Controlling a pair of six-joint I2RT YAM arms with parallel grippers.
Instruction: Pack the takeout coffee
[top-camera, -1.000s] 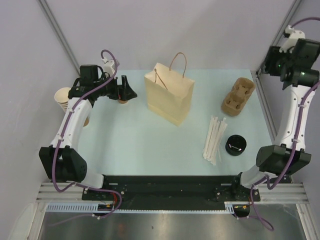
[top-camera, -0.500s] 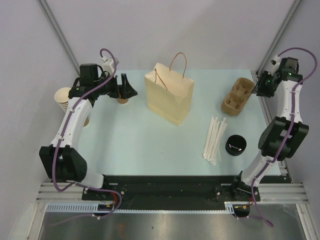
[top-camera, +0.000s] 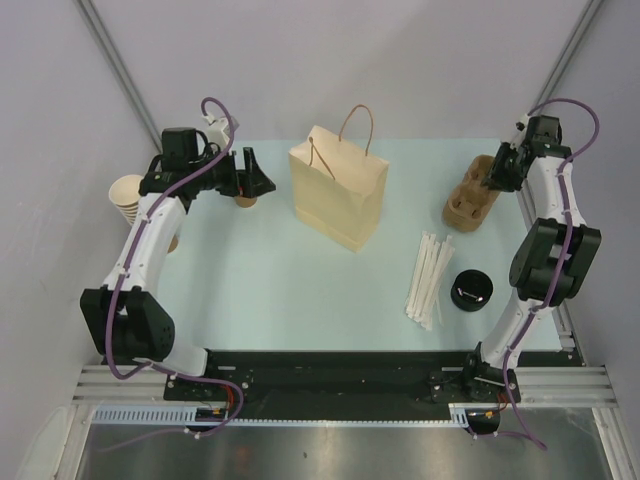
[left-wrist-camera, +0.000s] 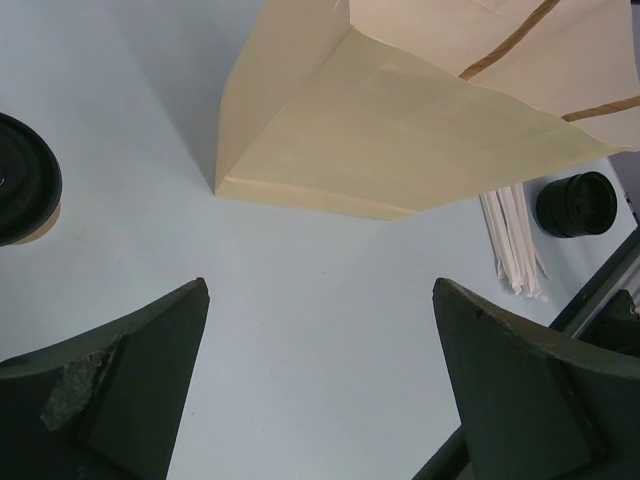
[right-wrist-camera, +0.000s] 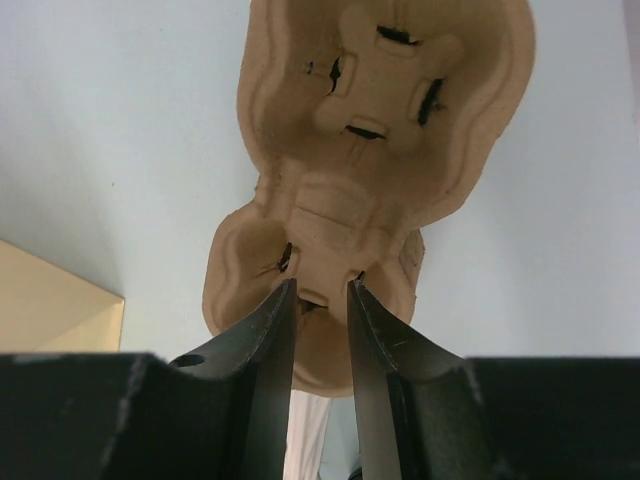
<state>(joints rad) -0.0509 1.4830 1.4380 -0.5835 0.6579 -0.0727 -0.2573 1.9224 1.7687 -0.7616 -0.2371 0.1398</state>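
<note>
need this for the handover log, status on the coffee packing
Left hand open, by the cup. Right hand at edge of carrier tray, fingers narrow, grip unclear. Paper bag stands between cup and tray.

Pale mint table (top-camera: 270, 270), matte and plain, softly and evenly lit, with only faint shadows. Behind the table, a bare lilac-grey back wall (top-camera: 340, 60). At the table's far left corner, a slanted metal post (top-camera: 110, 57); at its far right corner, a second post (top-camera: 570, 50), leaning the opposite way. Left of the table, a side wall (top-camera: 45, 170) in the same lilac-grey; right of the table, another wall (top-camera: 622, 300) alike. Along the table's near edge, a black bar (top-camera: 330, 365), flanked by silver slotted rails (top-camera: 570, 388); nearer than that, a brushed steel sheet (top-camera: 330, 450) with dull, streaky reflections
</note>
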